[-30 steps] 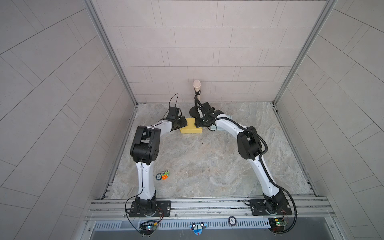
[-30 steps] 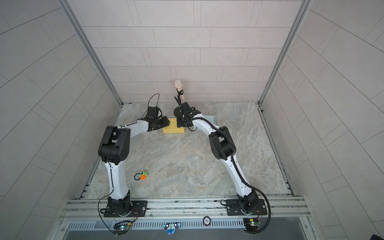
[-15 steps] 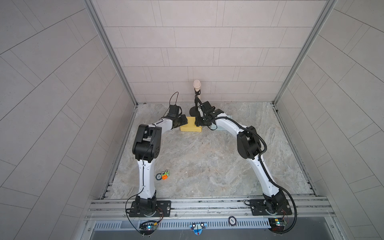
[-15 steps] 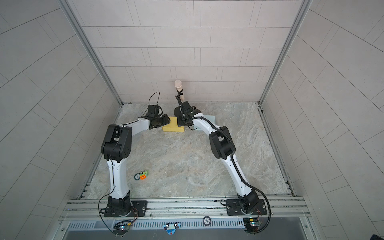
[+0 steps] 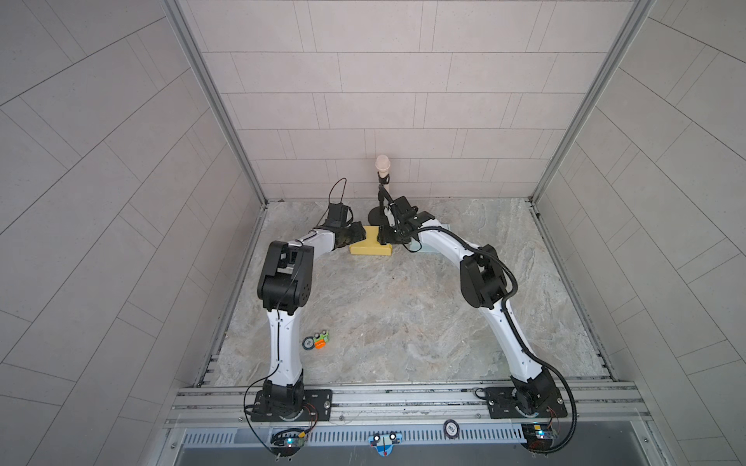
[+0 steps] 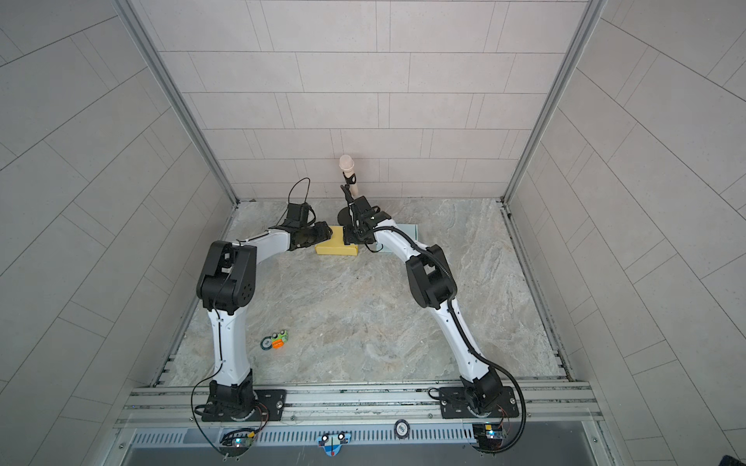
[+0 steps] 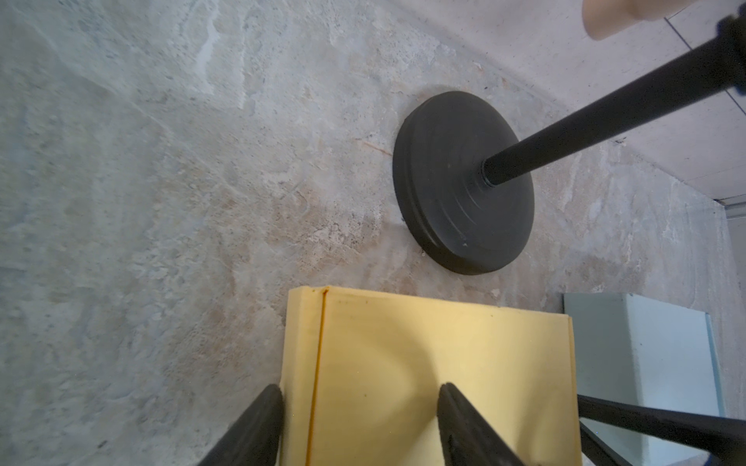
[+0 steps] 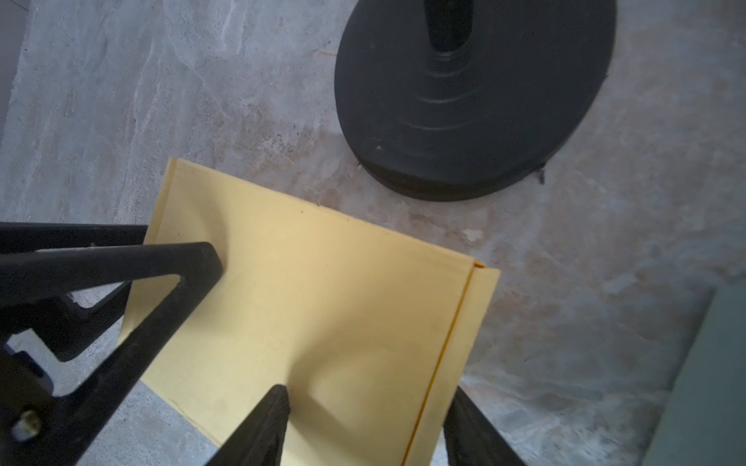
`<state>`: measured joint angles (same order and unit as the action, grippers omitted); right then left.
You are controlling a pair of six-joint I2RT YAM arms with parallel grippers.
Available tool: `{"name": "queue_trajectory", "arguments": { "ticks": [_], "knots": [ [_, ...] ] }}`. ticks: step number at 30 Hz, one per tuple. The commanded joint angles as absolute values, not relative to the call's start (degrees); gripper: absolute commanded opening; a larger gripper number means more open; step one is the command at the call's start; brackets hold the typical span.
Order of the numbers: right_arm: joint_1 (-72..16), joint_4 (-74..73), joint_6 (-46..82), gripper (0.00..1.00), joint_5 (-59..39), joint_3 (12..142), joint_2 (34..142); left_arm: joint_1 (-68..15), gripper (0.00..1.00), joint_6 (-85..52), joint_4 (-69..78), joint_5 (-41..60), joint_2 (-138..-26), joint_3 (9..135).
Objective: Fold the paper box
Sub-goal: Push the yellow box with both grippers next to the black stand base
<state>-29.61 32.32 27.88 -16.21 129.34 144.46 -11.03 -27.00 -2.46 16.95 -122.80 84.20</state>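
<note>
Against a second ago: box has shifted slightly toward the back wall. Both end effectors are still at its two ends. The left arm's elbow sits slightly nearer the box than before.

Left end effector: fingers spread, not closed on anything. One finger lies just outside the box's end edge and the other sits over the lid. The end-flap seam runs between them.

Right end effector: fingers spread likewise, at the opposite end. One tip is over the lid, one is past the edge above bare table, and that end's seam lies between. From its wrist view, the left end effector's tips show across the lid, pointing toward it.

Box: yellow, flat, lid down. It lies directly under both sets of fingertips and spans the gap from one end effector to the other.

Edges and room:
- Stand: its round base is just beyond both sets of fingertips, near the box's far edge but apart from it, with a strip of table between. The back wall is close behind it.
- Pale blue item: just beside the box's end, on the right end effector's side. Cannot tell if they touch.
- Behind both end effectors, toward the arm bases, the table is open. Small coloured bits lie well back, beside the left arm.
</note>
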Motion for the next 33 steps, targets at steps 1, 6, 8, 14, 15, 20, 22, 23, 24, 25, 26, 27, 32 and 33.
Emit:
{"name": "queue_trajectory", "arguments": {
  "ticks": [1,6,8,14,15,20,22,23,24,25,26,27,32,33],
  "knots": [
    [-31.4,29.6,27.5,0.66,-21.3,130.5,146.0,-12.0,0.67,-27.0,-3.4,22.6,-123.0,83.8],
    [-31.2,29.7,27.4,0.74,-20.4,130.1,145.1,-11.3,0.73,-27.2,-2.9,22.7,-122.4,83.1],
    [-31.1,29.7,27.3,0.78,-20.2,130.1,144.9,-11.2,0.75,-27.1,-2.8,22.8,-122.1,83.1],
    [-30.6,27.8,27.6,0.99,-20.4,128.0,143.4,-9.9,0.95,-28.1,-1.6,24.4,-121.4,82.4],
    [-30.5,27.6,27.8,0.99,-20.6,127.7,143.2,-9.6,0.98,-28.3,-1.3,24.6,-121.2,82.0],
    [-30.3,25.8,27.7,1.00,-20.1,124.7,140.8,-7.9,1.00,-28.2,-0.5,24.7,-118.4,79.7],
    [-30.3,24.9,27.8,0.99,-20.0,123.1,139.4,-7.3,1.00,-28.3,-0.1,24.7,-116.8,78.2],
    [-30.3,24.5,27.8,1.00,-20.0,122.3,138.9,-7.1,1.00,-28.3,0.1,24.6,-116.2,77.5],
    [-30.3,24.0,27.8,1.00,-19.8,121.5,138.1,-6.9,1.00,-28.4,0.3,24.5,-115.2,76.7],
    [-30.3,23.7,27.8,0.99,-19.5,120.6,137.3,-6.8,1.00,-28.4,0.6,24.3,-114.2,75.8],
    [-30.3,23.5,27.8,1.00,-19.3,120.0,136.7,-6.7,1.00,-28.5,0.8,24.0,-113.4,74.9],
    [-30.3,23.3,27.6,0.99,-19.0,119.2,135.9,-6.7,1.00,-28.5,1.1,23.8,-112.4,74.0],
    [-30.2,21.9,27.1,1.00,-18.4,114.6,131.3,-6.7,1.00,-28.4,1.0,22.2,-108.0,70.6],
    [-30.3,21.6,27.0,0.99,-18.3,113.3,130.2,-6.7,1.00,-28.2,1.0,21.9,-106.9,69.7]
  ]
}}
